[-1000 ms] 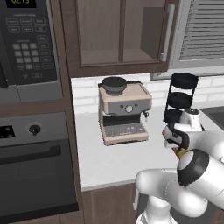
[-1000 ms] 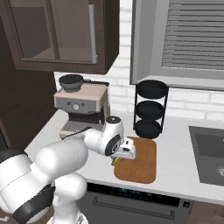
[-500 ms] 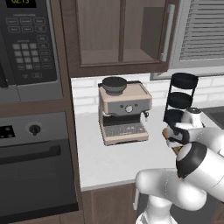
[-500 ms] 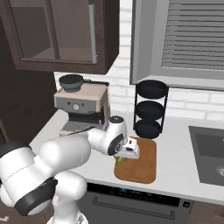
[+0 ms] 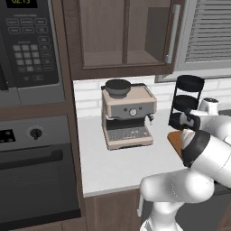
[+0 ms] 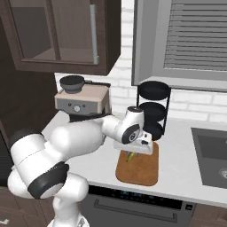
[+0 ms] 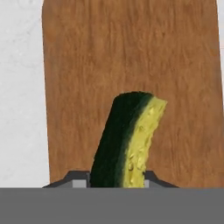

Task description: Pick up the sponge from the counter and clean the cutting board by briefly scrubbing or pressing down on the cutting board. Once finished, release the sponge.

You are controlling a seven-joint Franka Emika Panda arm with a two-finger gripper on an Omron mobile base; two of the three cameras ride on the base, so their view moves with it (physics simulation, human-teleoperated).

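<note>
The claw [image 7: 117, 178] is clamped on the sponge [image 7: 127, 142], one fingertip pressed to its dark green face and the other to its yellow side. The sponge stands on edge between them, over the cutting board [image 7: 131, 57]. In the right base view the claw [image 6: 130, 155] hangs just above the board's far part. The board lies flat on the light tabletop [image 6: 177, 164]. Beyond the claw stands a black tiered rack [image 6: 153, 111], and to its left a beige coffee machine [image 5: 127, 118]. The microwave display [image 5: 22, 2] is cut off and unreadable.
</note>
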